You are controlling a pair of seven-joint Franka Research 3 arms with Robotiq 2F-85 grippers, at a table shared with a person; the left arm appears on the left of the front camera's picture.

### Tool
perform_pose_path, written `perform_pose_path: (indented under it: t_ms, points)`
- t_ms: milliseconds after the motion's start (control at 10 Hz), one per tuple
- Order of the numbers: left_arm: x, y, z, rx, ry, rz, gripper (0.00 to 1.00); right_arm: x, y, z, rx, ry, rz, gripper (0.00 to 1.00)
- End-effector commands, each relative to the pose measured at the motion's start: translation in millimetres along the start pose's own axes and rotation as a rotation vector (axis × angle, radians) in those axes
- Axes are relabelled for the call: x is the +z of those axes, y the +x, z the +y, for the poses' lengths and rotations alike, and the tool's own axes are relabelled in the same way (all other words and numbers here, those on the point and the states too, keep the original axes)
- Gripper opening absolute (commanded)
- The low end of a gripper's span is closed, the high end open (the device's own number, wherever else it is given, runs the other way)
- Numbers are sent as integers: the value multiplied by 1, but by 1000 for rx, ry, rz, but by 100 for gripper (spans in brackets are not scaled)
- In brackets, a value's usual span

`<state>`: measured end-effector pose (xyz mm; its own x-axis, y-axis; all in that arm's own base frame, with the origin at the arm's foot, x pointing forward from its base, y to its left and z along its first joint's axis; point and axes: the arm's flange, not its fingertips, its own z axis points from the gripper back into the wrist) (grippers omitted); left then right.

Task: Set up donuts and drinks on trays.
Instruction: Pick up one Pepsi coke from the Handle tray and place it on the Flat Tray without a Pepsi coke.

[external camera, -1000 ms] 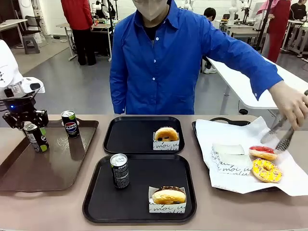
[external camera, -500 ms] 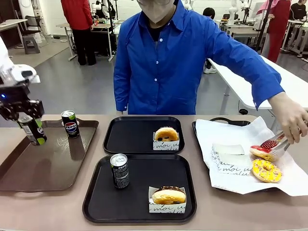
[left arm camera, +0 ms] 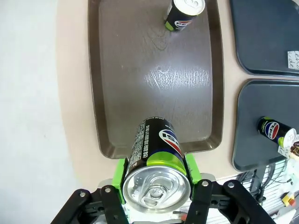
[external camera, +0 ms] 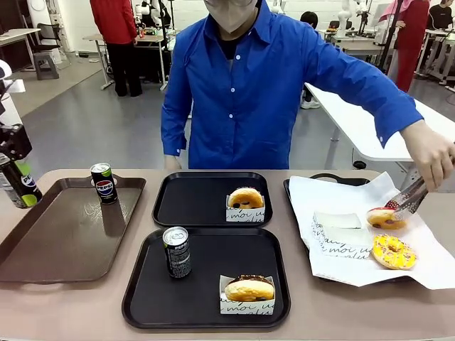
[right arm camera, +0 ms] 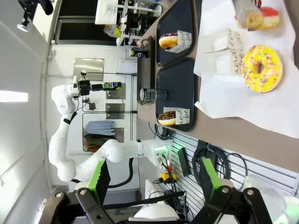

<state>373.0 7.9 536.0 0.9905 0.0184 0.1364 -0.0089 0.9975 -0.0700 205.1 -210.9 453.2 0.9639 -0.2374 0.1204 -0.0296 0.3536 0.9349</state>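
Observation:
My left gripper (external camera: 14,174) is shut on a dark drink can with green marks (external camera: 20,186), held in the air past the brown tray's left edge. In the left wrist view the can (left arm camera: 156,149) sits between the green pads (left arm camera: 120,175). A second can (external camera: 177,251) and a sleeved donut (external camera: 249,288) stand on the near black tray (external camera: 149,298). A golden sleeved donut (external camera: 246,199) lies on the far black tray (external camera: 188,206). My right gripper (right arm camera: 154,186) is open and holds nothing, off to the table's right.
A long brown tray (external camera: 64,245) at the left holds one logo can (external camera: 104,182). At the right, a yellow-sprinkled donut (external camera: 393,251) lies on white paper (external camera: 334,266). The person's hand (external camera: 430,149) holds tongs gripping a pink donut (external camera: 384,217) above the paper.
My left gripper has lifted the green-marked can off the brown tray and carried it up and left. The person's tongs closed on the pink donut and raised it.

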Motion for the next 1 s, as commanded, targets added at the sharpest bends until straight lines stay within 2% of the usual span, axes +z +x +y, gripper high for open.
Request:
perform_pose_path:
  t_ms: [0,100,200,400,500,900]
  points:
    - [-5,16,1,2,1,0,0,1,0,-1,17,24,-4,100]
    - [-5,16,1,2,1,0,0,1,0,-1,17,24,-4,100]
    - [-4,4,0,1,0,7,59,1,0,-1,17,24,-4,100]
    - [9,27,-23,-61,-54,-74,59,1,0,-1,17,24,-4,100]
    - [15,46,-46,-115,-54,-105,59,1,0,-1,17,24,-4,100]
    - [-6,83,-113,-194,-95,-83,59,1,0,-1,17,24,-4,100]
